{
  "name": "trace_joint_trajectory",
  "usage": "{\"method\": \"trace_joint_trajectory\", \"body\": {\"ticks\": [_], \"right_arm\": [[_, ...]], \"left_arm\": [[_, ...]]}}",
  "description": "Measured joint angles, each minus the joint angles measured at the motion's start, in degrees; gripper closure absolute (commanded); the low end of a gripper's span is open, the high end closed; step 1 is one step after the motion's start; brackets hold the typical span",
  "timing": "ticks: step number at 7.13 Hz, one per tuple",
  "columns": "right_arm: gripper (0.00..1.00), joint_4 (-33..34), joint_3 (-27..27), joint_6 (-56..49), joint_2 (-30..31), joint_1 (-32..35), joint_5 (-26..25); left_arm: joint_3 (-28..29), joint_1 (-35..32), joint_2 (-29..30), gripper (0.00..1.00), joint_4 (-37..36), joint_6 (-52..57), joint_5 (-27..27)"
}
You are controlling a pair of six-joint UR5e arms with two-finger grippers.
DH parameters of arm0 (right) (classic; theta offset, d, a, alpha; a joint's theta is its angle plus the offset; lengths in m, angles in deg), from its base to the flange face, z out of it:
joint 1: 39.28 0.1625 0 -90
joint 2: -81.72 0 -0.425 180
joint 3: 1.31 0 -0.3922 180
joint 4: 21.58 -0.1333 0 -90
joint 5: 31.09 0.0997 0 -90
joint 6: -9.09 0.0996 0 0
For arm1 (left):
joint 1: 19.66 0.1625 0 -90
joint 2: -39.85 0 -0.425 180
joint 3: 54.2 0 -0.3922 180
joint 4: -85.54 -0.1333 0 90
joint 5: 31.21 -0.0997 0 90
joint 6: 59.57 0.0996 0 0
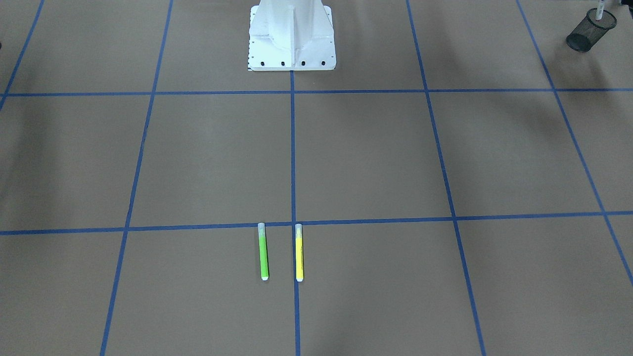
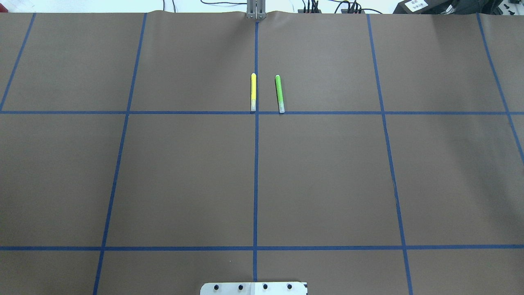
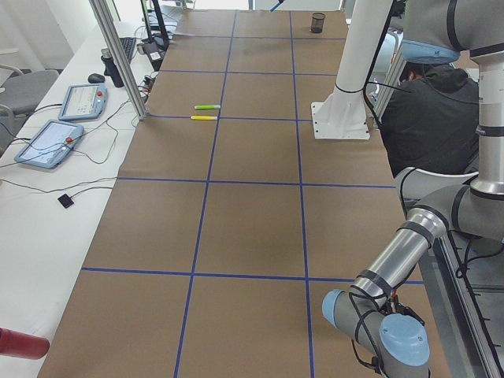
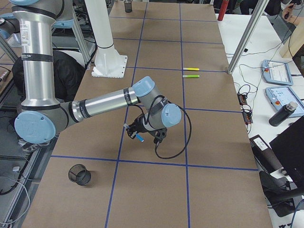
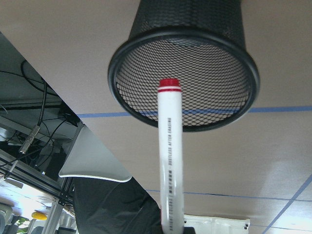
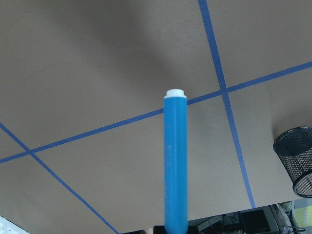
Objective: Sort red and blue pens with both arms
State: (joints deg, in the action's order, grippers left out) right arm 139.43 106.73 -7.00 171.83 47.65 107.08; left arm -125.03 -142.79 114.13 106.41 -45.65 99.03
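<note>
The red pen (image 5: 169, 161), a white barrel with a red end, fills the left wrist view. Its red tip points into the mouth of a black mesh cup (image 5: 183, 73), and my left gripper holds it from below the frame edge. The front-facing view shows this cup (image 1: 591, 30) at the far table corner with the pen's barrel (image 1: 600, 9) just above it. My right gripper (image 4: 141, 134) is shut on the blue pen (image 6: 175, 161) and hovers over the table. A second mesh cup (image 4: 80, 174) stands a little way off from it.
A green marker (image 1: 263, 252) and a yellow marker (image 1: 298, 253) lie side by side at the far-centre grid line. The white robot base (image 1: 292, 37) stands at the middle of the table's edge. A person in black sits behind the base (image 3: 429, 110). Tablets lie on the side bench (image 3: 49, 143).
</note>
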Motion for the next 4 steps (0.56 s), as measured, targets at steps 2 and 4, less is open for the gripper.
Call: {"method": "trace_joint_trajectory", "body": {"ticks": [2, 4], "right_arm": [[1.00, 0.0, -0.1, 0.0, -0.2, 0.0, 0.0], [1.00, -0.1, -0.2, 0.0, -0.3, 0.0, 0.0]], "left_arm": [[1.9, 0.0, 0.4, 0.01, 1.8, -0.1, 1.2], [2.5, 0.0, 0.9, 0.00, 1.9, -0.2, 3.7]]}}
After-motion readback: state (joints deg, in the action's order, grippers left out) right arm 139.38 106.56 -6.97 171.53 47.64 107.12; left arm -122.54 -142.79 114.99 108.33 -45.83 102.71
